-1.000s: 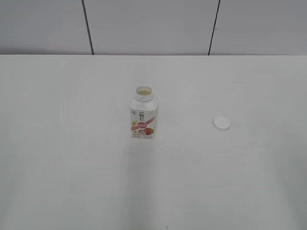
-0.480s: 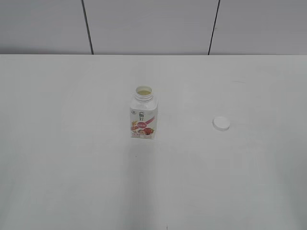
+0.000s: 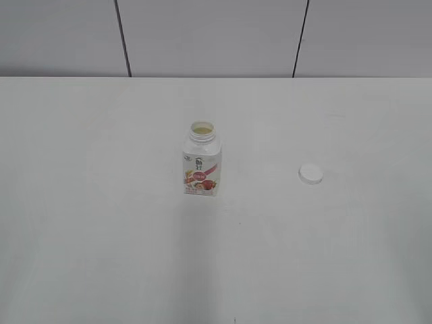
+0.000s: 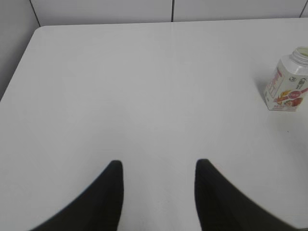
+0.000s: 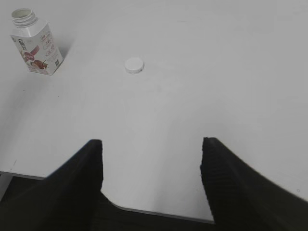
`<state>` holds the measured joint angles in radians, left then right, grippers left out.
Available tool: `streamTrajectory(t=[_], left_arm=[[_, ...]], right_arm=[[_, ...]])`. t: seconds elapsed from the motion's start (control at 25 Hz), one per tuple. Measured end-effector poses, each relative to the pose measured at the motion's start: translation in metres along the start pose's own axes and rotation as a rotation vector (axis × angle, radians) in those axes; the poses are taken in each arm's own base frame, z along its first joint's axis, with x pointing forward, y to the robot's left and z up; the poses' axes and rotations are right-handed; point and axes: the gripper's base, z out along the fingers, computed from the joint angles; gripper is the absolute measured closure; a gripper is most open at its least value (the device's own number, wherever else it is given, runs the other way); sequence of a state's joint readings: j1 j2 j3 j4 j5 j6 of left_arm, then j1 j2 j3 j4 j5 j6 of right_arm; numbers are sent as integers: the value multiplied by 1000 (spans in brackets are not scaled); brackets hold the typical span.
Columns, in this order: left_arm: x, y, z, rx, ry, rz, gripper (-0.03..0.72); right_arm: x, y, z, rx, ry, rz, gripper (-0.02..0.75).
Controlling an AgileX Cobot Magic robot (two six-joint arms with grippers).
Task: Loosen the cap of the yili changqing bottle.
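Left tool: jaws spread, empty, well left of the small white squarish plastic bottle with pink-red label, upright mid-tabletop, neck open. Risk: a bump spills it. Small round white cap lies well right. Right tool: spread, empty.

A bare test bench in a lab-like room

A wide white table fills most of the frame, and plain grey wall panels split by dark vertical seams run across the top. The only things on it are a bottle at centre and a cap well apart at right, with no household or shop furnishings in sight.
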<state>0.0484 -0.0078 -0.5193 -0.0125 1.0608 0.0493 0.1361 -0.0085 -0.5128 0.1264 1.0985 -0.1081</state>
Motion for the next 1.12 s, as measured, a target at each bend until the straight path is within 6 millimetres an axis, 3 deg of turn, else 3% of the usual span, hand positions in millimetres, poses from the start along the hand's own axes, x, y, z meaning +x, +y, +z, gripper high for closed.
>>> streamTrajectory(t=[1.12], left_arm=[[0,0,0,-3,0,2,386]], right_arm=[[-1,1,1,89,-2,47,227]])
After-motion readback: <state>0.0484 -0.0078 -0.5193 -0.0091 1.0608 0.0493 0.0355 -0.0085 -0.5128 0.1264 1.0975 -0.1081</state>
